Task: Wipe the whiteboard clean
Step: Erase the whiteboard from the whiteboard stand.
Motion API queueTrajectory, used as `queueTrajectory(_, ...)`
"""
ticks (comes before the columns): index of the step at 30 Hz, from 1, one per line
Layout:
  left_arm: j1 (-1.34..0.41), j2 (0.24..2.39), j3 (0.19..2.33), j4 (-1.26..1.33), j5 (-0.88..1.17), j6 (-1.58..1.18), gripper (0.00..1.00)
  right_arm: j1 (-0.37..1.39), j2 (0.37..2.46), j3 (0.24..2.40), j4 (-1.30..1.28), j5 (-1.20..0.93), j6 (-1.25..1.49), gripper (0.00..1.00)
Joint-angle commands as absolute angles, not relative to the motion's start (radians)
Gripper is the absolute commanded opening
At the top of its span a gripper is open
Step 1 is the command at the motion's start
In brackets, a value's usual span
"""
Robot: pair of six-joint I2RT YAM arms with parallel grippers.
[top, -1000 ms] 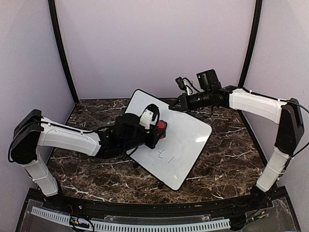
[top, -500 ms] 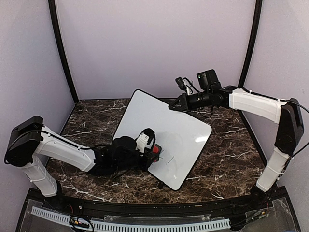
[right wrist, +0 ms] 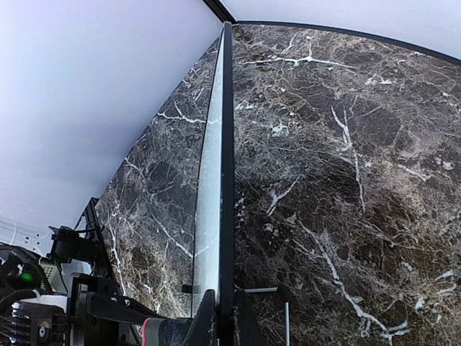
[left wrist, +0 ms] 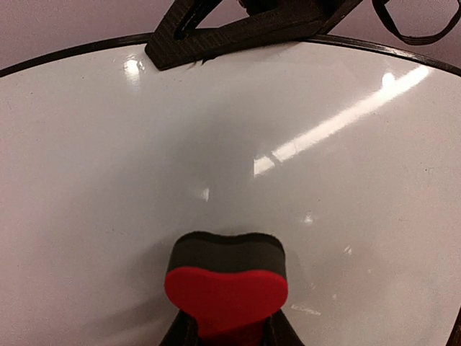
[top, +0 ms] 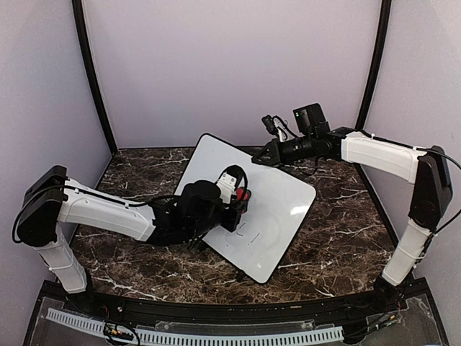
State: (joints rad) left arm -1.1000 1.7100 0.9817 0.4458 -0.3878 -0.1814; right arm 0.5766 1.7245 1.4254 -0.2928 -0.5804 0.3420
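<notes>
Top external: whiteboard (top: 277, 194) sits askew mid-table (top: 338, 245), faint marks (top: 248, 232) near its front edge; left gripper (top: 240, 200) clamps red eraser (top: 245, 193) just above them | Left wrist: eraser face on the whiteboard; best pressed evenly, swept toward the marks | Right wrist: right gripper (right wrist: 220, 321) pinched tight on the whiteboard's far rim; should brace firmly against the strokes.
</notes>
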Motion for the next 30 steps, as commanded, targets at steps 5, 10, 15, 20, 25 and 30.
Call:
queueTrajectory(5, -1.174, 1.750, 0.885, 0.367, -0.421, -0.185, 0.00, 0.626, 1.806, 1.373, -0.355, -0.600, 0.265, 0.00)
queueTrajectory(10, -1.213, 1.754, 0.825, 0.345, -0.437, -0.205, 0.00, 0.626, 1.803, 1.366, -0.346, -0.605, 0.271, 0.00)
queueTrajectory(15, -1.213, 1.740, 0.788, 0.349, -0.450, -0.209, 0.00, 0.626, 1.794, 1.361, -0.349, -0.600, 0.271, 0.00)
queueTrajectory(20, -1.168, 1.716, 0.799, 0.392, -0.450, -0.197, 0.00, 0.626, 1.789, 1.356, -0.344, -0.599, 0.274, 0.00)
queueTrajectory(25, -1.131, 1.719, 0.911, 0.413, -0.418, -0.113, 0.00, 0.626, 1.793, 1.359, -0.347, -0.600, 0.276, 0.00)
queueTrajectory(30, -1.153, 1.766, 1.004, 0.399, -0.368, -0.093, 0.00, 0.626, 1.795, 1.364, -0.347, -0.598, 0.276, 0.00)
